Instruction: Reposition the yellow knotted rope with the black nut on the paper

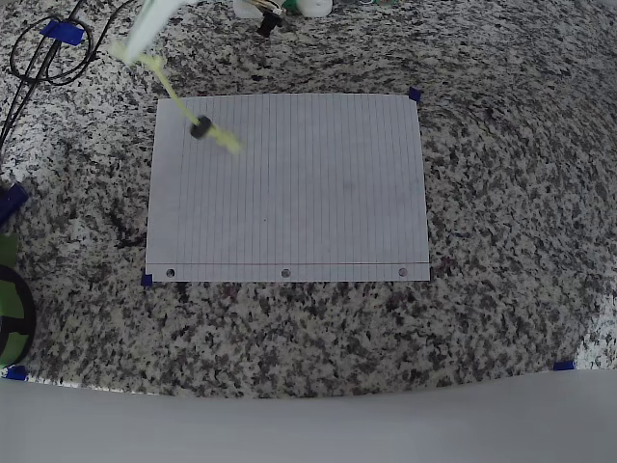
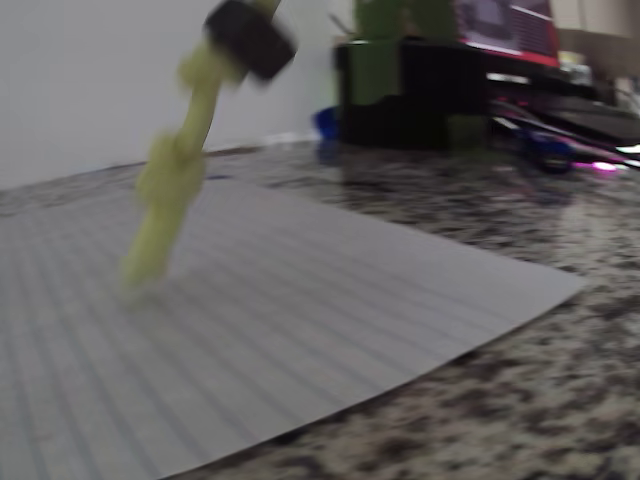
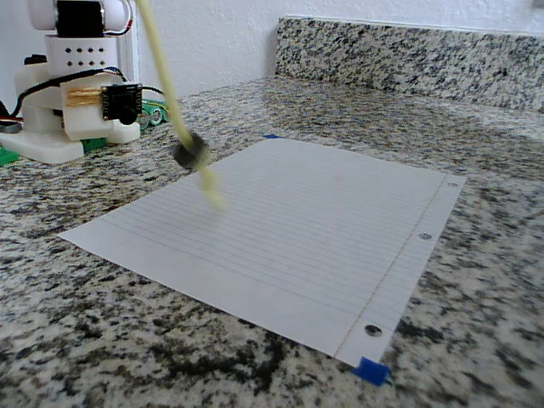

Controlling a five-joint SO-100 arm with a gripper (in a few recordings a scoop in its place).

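The yellow knotted rope (image 1: 169, 89) hangs in the air, motion-blurred, from my pale gripper (image 1: 135, 44) at the top left of the overhead view; the gripper is shut on the rope's upper end. The black nut (image 1: 200, 127) sits on the cord a little above its lower end. That end dangles over the far left corner of the paper (image 1: 308, 193); whether it touches the sheet is unclear. In the wrist view the nut (image 2: 250, 38) is at the top, with a knot of the rope (image 2: 170, 180) below it over the paper (image 2: 300, 330). The fixed view shows the rope (image 3: 161, 76), nut (image 3: 191, 153) and paper (image 3: 297, 221).
The sheet lies on a speckled granite counter, taped at its corners with blue tape (image 1: 415, 95). Black cables (image 1: 43, 58) lie at the top left and a green object (image 1: 10, 299) at the left edge. The white robot base (image 3: 76, 85) stands behind the paper, beside the granite backsplash (image 3: 408, 55).
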